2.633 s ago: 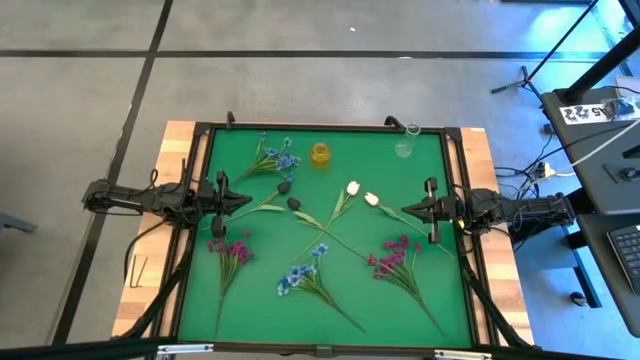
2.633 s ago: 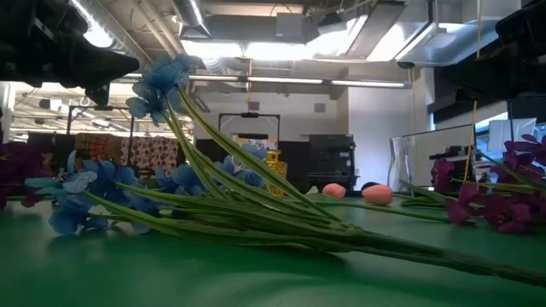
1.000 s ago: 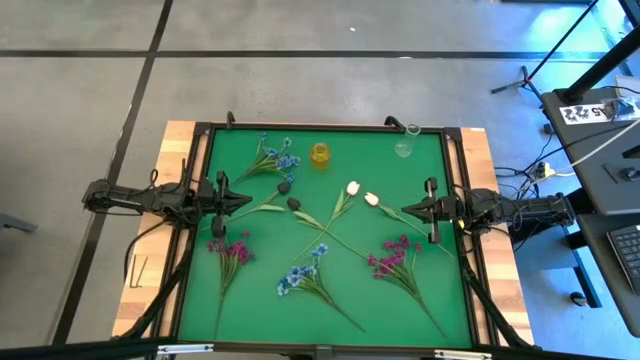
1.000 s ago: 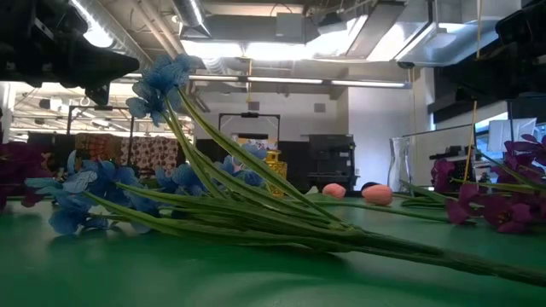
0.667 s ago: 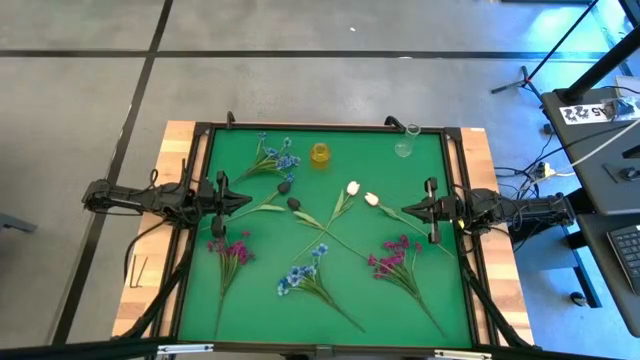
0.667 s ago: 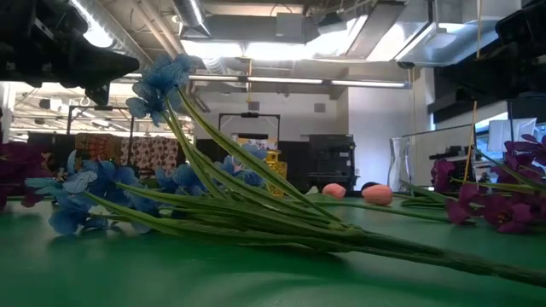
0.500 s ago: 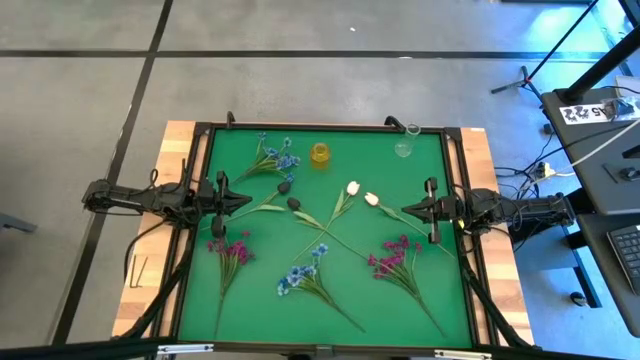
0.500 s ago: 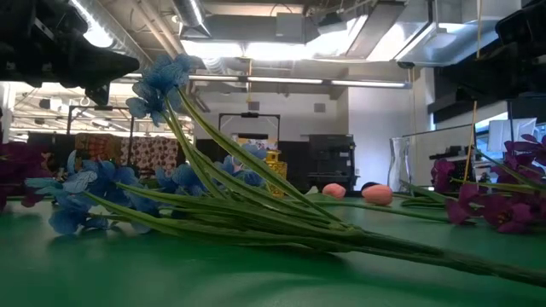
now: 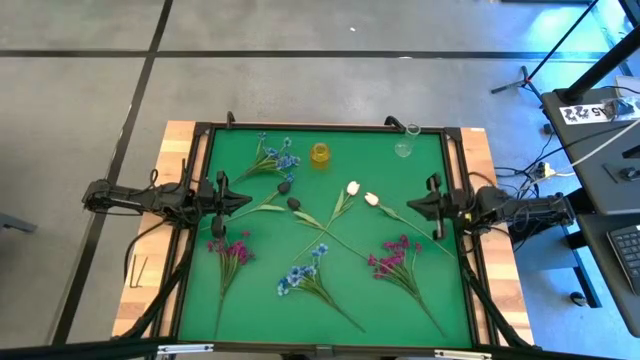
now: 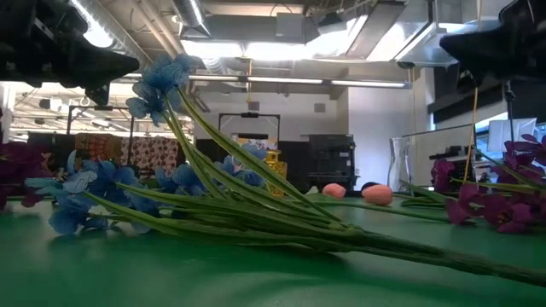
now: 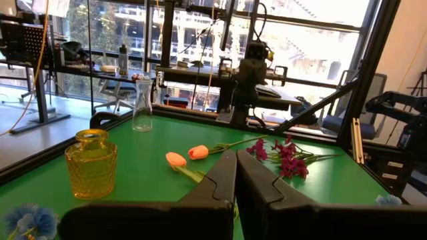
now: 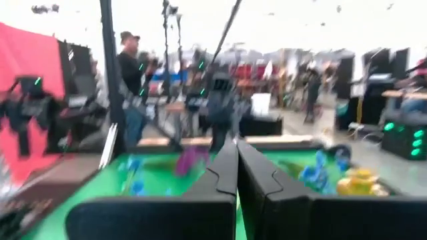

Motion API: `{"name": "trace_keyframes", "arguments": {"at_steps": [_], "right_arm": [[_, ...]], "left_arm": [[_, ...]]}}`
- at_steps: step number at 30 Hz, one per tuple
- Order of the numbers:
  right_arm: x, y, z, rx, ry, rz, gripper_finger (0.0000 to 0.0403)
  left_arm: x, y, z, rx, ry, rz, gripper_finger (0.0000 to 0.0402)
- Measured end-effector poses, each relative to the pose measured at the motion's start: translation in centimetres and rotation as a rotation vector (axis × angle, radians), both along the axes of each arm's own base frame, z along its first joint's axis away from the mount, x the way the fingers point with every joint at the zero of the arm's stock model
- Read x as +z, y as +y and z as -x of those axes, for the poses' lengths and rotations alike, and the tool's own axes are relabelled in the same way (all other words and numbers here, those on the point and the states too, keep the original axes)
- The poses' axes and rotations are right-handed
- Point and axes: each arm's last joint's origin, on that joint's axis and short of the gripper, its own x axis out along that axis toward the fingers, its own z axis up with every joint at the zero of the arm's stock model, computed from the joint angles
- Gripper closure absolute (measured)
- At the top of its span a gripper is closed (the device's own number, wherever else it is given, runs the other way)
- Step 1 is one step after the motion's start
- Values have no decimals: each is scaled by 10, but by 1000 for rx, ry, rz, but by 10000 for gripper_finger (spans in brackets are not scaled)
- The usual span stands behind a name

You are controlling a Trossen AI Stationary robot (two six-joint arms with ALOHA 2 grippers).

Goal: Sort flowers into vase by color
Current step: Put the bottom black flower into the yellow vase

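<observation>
Nothing sorted yet; all flowers lie flat on the green bench (image 9: 330, 320). Left end effector (image 9: 246, 200) pressed together, empty, at the left edge; right end effector (image 9: 408, 209) pressed together, empty, at the right edge.

Two tulips (image 9: 361, 193) mid-bench, stems crossing. Blue sprays (image 9: 302, 274) front-centre and (image 9: 277, 158) back-left; magenta sprays (image 9: 232, 248), (image 9: 394, 257).

Risks: crossed stems could drag a neighbour along; yellow vase (image 9: 320, 154) and clear vase (image 9: 404, 146) sit near the back rim, easy to tip. Open room mostly back right.
</observation>
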Motion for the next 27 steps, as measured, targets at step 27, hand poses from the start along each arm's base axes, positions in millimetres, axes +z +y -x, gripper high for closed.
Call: {"name": "trace_keyframes", "arguments": {"at_steps": [27], "right_arm": [[66,7,-68,-37,644,-169,402]], "left_arm": [[0,0,0,0,-1,0,401]]}}
